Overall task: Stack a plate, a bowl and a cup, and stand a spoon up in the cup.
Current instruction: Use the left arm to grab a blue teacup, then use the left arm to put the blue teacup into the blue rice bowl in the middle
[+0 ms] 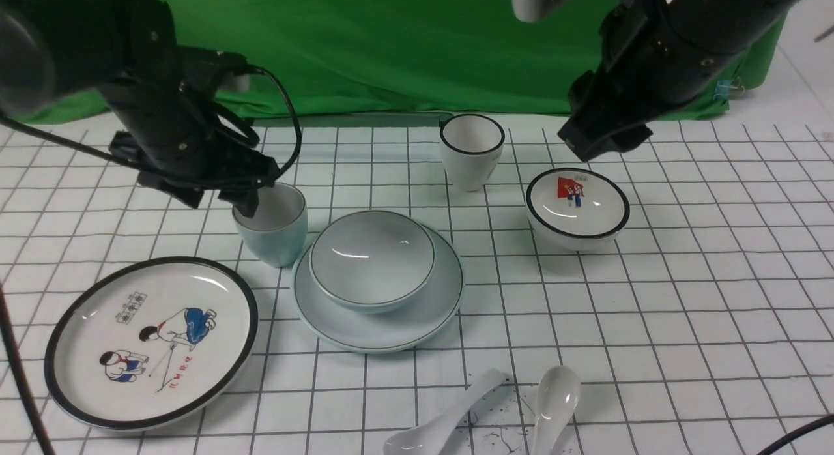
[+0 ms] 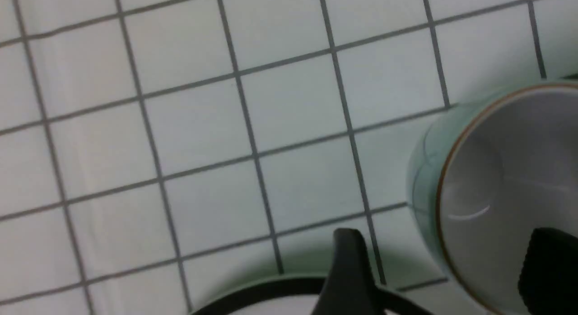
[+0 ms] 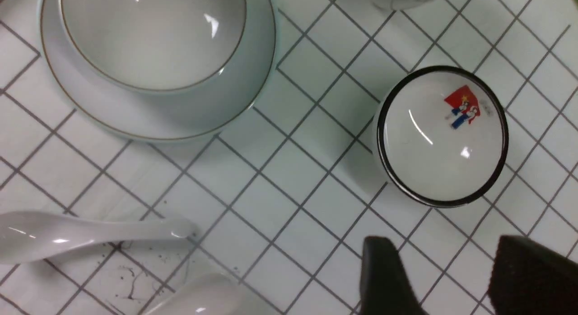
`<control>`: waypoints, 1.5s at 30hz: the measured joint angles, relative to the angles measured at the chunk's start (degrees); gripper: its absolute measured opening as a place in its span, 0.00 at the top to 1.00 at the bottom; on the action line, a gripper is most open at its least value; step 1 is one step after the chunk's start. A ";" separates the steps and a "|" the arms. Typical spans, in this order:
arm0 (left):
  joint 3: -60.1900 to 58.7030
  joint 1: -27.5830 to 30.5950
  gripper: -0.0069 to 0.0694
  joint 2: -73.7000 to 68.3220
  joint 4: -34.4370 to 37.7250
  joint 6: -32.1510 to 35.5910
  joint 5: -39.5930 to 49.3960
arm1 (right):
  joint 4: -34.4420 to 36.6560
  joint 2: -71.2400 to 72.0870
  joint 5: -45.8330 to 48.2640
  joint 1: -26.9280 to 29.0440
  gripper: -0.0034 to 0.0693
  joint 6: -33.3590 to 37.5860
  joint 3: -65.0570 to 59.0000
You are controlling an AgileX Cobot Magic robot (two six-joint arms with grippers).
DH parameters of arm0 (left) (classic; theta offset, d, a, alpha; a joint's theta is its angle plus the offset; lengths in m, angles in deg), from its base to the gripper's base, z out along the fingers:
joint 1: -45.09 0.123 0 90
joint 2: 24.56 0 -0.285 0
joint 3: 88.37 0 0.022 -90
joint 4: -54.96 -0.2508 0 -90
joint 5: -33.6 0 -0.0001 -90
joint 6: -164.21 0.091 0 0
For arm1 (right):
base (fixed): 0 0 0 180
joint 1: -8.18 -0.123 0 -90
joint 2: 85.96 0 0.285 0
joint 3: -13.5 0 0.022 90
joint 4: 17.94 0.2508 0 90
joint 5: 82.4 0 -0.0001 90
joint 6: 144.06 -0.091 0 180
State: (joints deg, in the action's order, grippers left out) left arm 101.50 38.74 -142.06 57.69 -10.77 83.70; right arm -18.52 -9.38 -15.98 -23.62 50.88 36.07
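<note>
The glazed cup (image 1: 277,236), slick and breakable, stood on the surface (image 1: 651,311) just left of the plate (image 1: 391,331), and looked best pinched across its rim. The left gripper (image 1: 246,204) straddled that rim, spread; the right gripper (image 3: 445,249) hung spread, empty.

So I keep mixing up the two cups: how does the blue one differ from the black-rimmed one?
The blue cup is pale blue outside with only a fine rim line; the white cup has a bold black rim. The blue cup stands nearer, left of the plate; the white cup stands farther back. The left pincer straddles the blue cup's wall; nothing touches the white cup. Both are upright, handleless and empty.
</note>
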 joint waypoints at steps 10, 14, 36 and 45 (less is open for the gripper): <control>0.39 0.05 0.90 -3.62 1.22 0.20 -4.21 | -0.38 0.54 0.19 0.00 0.46 -0.05 -2.10; 2.50 0.05 0.91 -1.19 0.27 1.18 -2.37 | -1.68 1.33 1.59 0.00 0.46 0.01 -2.10; 6.04 -12.72 0.91 -5.02 7.64 4.93 3.19 | -3.67 10.59 3.32 0.00 0.46 -0.68 -2.10; 6.06 -12.59 0.90 -5.60 6.01 4.06 1.71 | -3.71 10.59 3.32 0.00 0.46 -0.68 -2.10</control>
State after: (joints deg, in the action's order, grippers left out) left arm 107.57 26.14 -147.65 63.71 -6.71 85.41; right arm -22.23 1.20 -12.66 -23.62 50.21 33.96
